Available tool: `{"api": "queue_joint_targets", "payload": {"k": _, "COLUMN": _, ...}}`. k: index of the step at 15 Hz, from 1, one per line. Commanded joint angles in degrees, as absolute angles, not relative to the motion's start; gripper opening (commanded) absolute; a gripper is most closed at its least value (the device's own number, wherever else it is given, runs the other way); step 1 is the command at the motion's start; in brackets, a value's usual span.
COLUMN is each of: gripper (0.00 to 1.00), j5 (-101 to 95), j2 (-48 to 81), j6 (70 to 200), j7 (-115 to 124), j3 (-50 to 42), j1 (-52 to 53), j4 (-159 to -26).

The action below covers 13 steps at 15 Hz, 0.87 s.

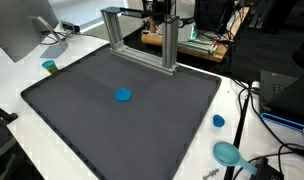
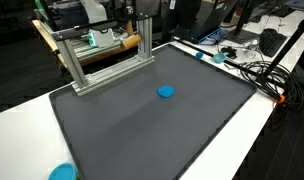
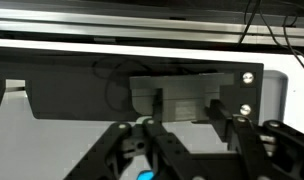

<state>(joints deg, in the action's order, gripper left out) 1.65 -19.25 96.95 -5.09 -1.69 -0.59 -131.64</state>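
My gripper hangs at the back of the table, over the aluminium frame. In the second exterior view it is only a dark shape above the frame's top bar. In the wrist view its two black fingers stand apart, with a pale grey block showing in the gap. I cannot tell whether the pads touch it. A dark plate with two bolts and a silver bar fill the background. A flat blue disc lies on the dark mat, far from the gripper.
A teal cup stands left of the mat. A small blue cap and a teal scoop lie on the white table. A monitor stands at one corner. Cables run along one side.
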Motion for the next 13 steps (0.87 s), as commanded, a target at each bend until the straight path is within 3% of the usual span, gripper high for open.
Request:
{"api": "queue_joint_targets", "payload": {"k": 1, "gripper": 0.83, "j5": 2.78, "j2": -20.27, "j6": 95.6, "j7": -4.81, "j3": -1.71, "j1": -0.29, "j4": -132.78}}
{"api": "queue_joint_targets", "payload": {"k": 3, "gripper": 0.97, "j5": 2.34, "j2": -20.23, "j6": 94.92, "j7": -4.64, "j3": -1.65, "j1": -0.37, "j4": -132.51}}
{"api": "queue_joint_targets", "payload": {"k": 4, "gripper": 0.99, "j5": 2.0, "j2": -20.34, "j6": 94.67, "j7": -4.43, "j3": -1.67, "j1": -0.52, "j4": -132.23}}
{"api": "queue_joint_targets", "payload": {"k": 11, "gripper": 1.0, "j5": -0.75, "j2": -29.9, "j6": 97.0, "j7": -8.82, "j3": -5.41, "j1": -3.38, "j4": -128.71}}
{"api": "queue_joint_targets", "payload": {"k": 13, "gripper": 1.0, "j5": -0.16, "j2": -27.58, "j6": 96.86, "j7": -7.81, "j3": -5.08, "j1": -2.97, "j4": -128.17}}
